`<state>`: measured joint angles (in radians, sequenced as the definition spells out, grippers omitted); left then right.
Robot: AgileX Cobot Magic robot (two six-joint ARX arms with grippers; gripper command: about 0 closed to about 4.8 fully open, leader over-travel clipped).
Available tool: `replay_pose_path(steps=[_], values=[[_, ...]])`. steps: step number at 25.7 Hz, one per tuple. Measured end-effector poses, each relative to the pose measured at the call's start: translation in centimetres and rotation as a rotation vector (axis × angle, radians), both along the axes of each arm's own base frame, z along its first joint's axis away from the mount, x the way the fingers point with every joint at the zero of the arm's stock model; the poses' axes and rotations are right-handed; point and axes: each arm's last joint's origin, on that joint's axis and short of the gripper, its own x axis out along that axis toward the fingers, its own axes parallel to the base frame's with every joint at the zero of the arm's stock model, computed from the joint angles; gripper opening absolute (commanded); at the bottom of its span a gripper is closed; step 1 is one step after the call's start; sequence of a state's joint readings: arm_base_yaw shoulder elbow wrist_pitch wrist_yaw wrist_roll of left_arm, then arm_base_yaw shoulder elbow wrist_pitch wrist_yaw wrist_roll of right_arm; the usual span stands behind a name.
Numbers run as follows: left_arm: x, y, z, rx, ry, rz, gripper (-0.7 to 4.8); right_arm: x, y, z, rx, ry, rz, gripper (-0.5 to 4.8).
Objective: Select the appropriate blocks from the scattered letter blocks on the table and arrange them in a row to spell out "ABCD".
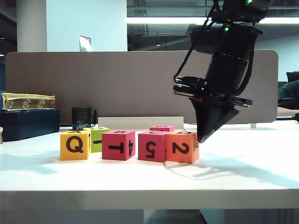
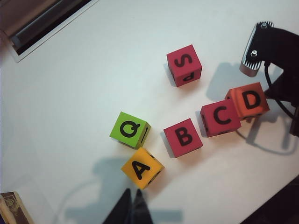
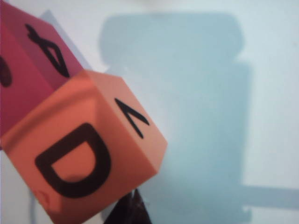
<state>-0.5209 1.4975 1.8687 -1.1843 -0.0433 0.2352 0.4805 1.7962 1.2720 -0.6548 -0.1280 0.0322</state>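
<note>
On the white table (image 1: 243,163) the letter blocks stand in a loose row. From above, the yellow-orange A cube (image 2: 142,167), pink-red B cube (image 2: 183,137), pink-red C cube (image 2: 220,118) and orange D cube (image 2: 247,100) run in a rough, uneven line. The lime green cube (image 2: 130,129) sits beside A, and a further pink-red cube (image 2: 184,65) lies apart behind. My right gripper (image 1: 202,137) is shut, its tip against the outer side of the orange cube (image 1: 182,147); close up, that tip (image 3: 133,198) sits at the D cube (image 3: 84,158). My left gripper (image 2: 132,196) is shut, empty, high above the table.
A black mug (image 1: 81,118) and a dark case (image 1: 28,123) with a patterned box (image 1: 28,101) on it stand at the back left. A grey partition (image 1: 117,79) closes the far side, with a low white strip (image 1: 140,122) before it.
</note>
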Motion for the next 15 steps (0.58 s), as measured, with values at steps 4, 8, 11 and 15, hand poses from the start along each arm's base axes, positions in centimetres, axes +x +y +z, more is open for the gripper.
replay_pose_path(steps=[4, 8, 11, 15], values=[[0.0, 0.0, 0.0, 0.002, 0.002, 0.0, -0.06, 0.3, 0.2, 0.2, 0.02, -0.038, -0.001, -0.02], [0.0, 0.0, 0.0, 0.004, 0.005, 0.001, -0.06, 0.6, 0.3, 0.1, 0.034, -0.056, 0.001, -0.02], [0.0, 0.0, -0.1, 0.005, 0.005, 0.001, -0.06, 0.9, 0.6, -0.6, 0.072, -0.034, 0.02, -0.02], [0.0, 0.0, -0.1, 0.005, 0.005, 0.001, -0.06, 1.1, 0.9, -1.0, 0.105, -0.027, 0.037, -0.02]])
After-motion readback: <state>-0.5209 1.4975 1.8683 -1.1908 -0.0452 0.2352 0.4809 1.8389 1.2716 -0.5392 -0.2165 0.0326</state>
